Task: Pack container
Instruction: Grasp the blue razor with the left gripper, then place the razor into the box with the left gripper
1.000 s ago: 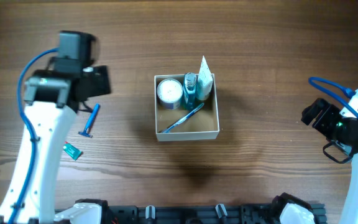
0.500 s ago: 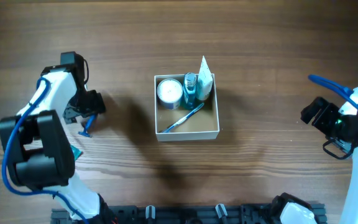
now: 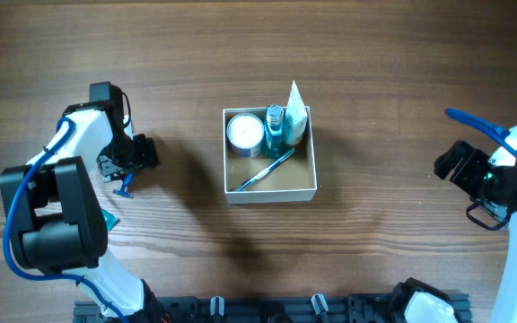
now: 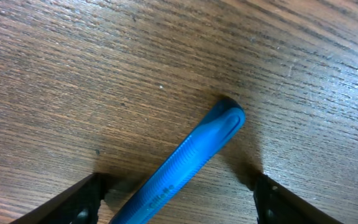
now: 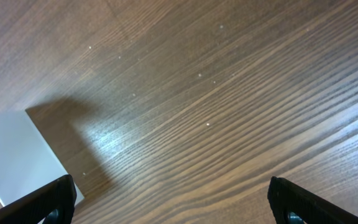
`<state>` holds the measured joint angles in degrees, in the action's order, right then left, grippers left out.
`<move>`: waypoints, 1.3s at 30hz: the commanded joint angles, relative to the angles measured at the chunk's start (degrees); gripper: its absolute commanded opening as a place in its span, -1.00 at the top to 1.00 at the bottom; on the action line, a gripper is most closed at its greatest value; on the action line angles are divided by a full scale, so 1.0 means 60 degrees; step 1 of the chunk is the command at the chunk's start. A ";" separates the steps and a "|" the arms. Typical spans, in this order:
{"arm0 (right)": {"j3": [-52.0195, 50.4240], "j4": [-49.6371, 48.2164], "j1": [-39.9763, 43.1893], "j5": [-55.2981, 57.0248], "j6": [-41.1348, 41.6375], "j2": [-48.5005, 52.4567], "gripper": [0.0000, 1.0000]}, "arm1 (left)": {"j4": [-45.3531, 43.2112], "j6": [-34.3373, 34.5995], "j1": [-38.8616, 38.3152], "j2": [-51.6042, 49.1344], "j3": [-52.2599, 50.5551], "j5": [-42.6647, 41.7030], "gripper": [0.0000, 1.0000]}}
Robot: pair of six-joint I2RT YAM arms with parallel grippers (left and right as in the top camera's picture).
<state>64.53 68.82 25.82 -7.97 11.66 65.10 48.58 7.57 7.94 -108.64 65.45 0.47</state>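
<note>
The container (image 3: 303,190), a square white-walled box with a tan inside, sits mid-table. It holds a round white jar (image 3: 245,133), a blue bottle (image 3: 275,127), a white packet (image 3: 295,112) and a blue toothbrush (image 3: 265,170). A blue razor (image 3: 126,185) lies on the wood at the left. My left gripper (image 3: 120,170) is down over its handle (image 4: 185,165), jaws open, one finger on each side, not closed on it. My right gripper (image 3: 451,163) is open and empty at the far right; the container's white wall shows at the left edge of the right wrist view (image 5: 17,155).
A toothpaste tube (image 3: 108,219) lies on the table just below the razor, beside the left arm. Bare wood surrounds the container on all sides.
The left arm swung from high over the table's left down to the razor and now straddles its handle. The right arm barely moved.
</note>
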 commanded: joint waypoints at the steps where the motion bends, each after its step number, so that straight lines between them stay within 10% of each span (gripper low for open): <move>1: 0.0117 0.0084 0.0029 -0.0149 -0.0124 0.0036 -0.99 | 0.0124 -0.0117 -0.0007 -0.0302 -0.0437 -0.0182 -0.39; 15: 0.0109 0.0138 0.0011 -0.0186 -0.0091 0.0036 -0.99 | 0.0583 -0.0117 -0.0011 -0.0295 -0.0426 -0.0175 0.92; 24: 0.0109 0.0087 0.0011 -0.0175 -0.0102 0.0036 -1.00 | 0.1013 -0.0215 -0.0969 0.2055 0.0943 -0.0186 0.92; 32: 0.0109 -0.0036 0.0011 -0.0149 -0.0124 0.0036 -0.99 | 0.0426 -0.4360 -0.5799 0.4983 0.1093 -0.0178 0.92; 39: 0.0109 -0.0036 0.0011 -0.0149 -0.0124 0.0036 -0.99 | 0.0025 -0.4626 -0.8145 0.4080 0.1093 -0.0189 0.92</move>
<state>64.53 68.93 25.82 -7.97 11.66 65.10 49.17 -17.72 -38.72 -81.19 71.94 -0.36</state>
